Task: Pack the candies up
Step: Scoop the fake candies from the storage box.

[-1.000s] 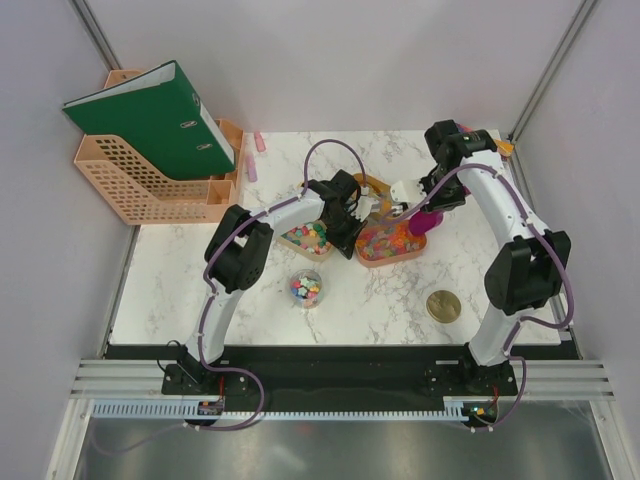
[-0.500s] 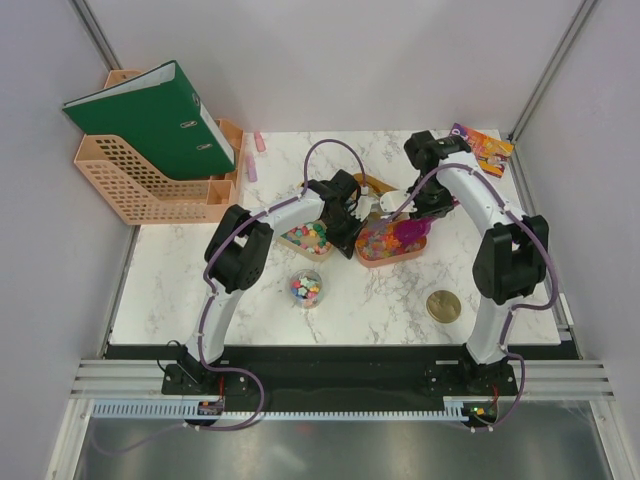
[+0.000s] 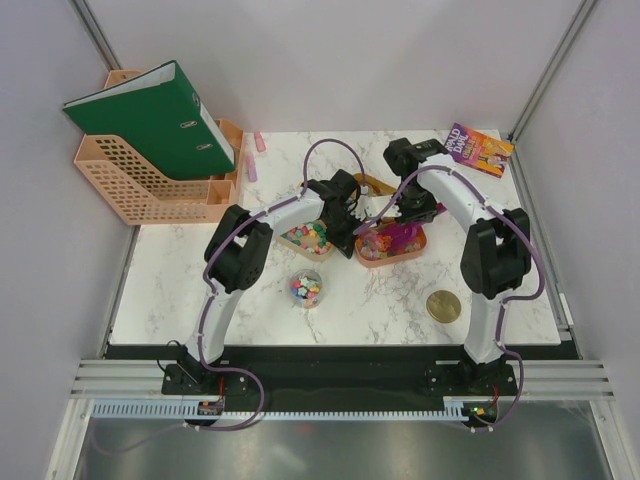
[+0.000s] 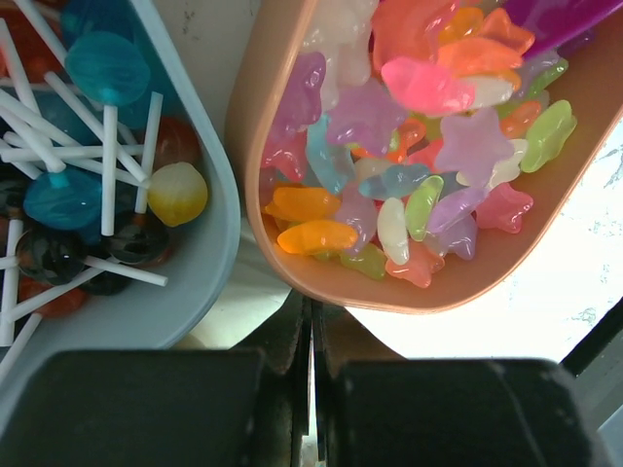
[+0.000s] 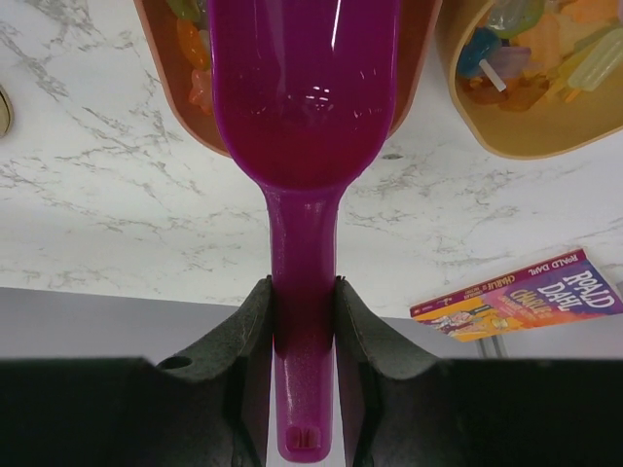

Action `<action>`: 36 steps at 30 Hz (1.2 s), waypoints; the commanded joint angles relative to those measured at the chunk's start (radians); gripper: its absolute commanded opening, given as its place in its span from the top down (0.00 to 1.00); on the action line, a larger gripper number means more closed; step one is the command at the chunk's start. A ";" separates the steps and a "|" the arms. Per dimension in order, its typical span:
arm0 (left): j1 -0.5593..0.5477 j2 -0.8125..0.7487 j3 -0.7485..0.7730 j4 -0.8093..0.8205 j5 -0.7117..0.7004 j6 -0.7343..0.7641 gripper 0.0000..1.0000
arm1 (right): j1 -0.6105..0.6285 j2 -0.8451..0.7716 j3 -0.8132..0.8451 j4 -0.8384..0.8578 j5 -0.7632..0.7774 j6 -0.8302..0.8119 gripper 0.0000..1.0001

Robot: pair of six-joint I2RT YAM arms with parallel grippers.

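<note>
Marble table [image 3: 180, 290], two arms. Right gripper [image 5: 304, 292] clamped on magenta scoop [image 5: 302, 97], swung leftward this past second. Bowl now over peach tray [image 4: 258, 146] of gummy candies [image 4: 389, 195]; scooping apparently beginning. Left gripper [image 4: 311, 389] closed at tray rim, possibly pinching it.

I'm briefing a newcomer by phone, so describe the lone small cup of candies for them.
On the white marble table, look in front of the oval trays, toward the near edge. A small round cup stands alone there, holding multicoloured candies. The gold lid to its right is just a flat disc.
</note>
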 commanded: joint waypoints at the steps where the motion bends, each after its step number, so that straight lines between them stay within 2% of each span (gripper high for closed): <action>1: 0.003 -0.078 -0.003 0.021 -0.013 -0.023 0.98 | 0.023 0.027 0.018 -0.101 -0.004 0.060 1.00; 19: 0.003 -0.091 -0.026 0.021 -0.006 -0.026 0.98 | 0.027 0.013 -0.168 0.054 -0.050 0.139 1.00; 28: 0.003 -0.113 -0.040 0.019 -0.032 -0.015 0.98 | 0.009 0.050 -0.134 0.091 -0.088 0.204 1.00; 29: 0.004 -0.116 -0.038 0.018 -0.037 -0.011 0.96 | -0.009 0.053 -0.125 0.094 -0.104 0.208 1.00; 32: 0.007 -0.136 -0.048 0.012 -0.046 0.000 0.80 | -0.049 0.050 -0.130 0.114 -0.136 0.200 1.00; 36: 0.023 -0.176 -0.074 0.004 -0.040 0.015 0.71 | -0.085 0.026 -0.177 0.157 -0.148 0.172 1.00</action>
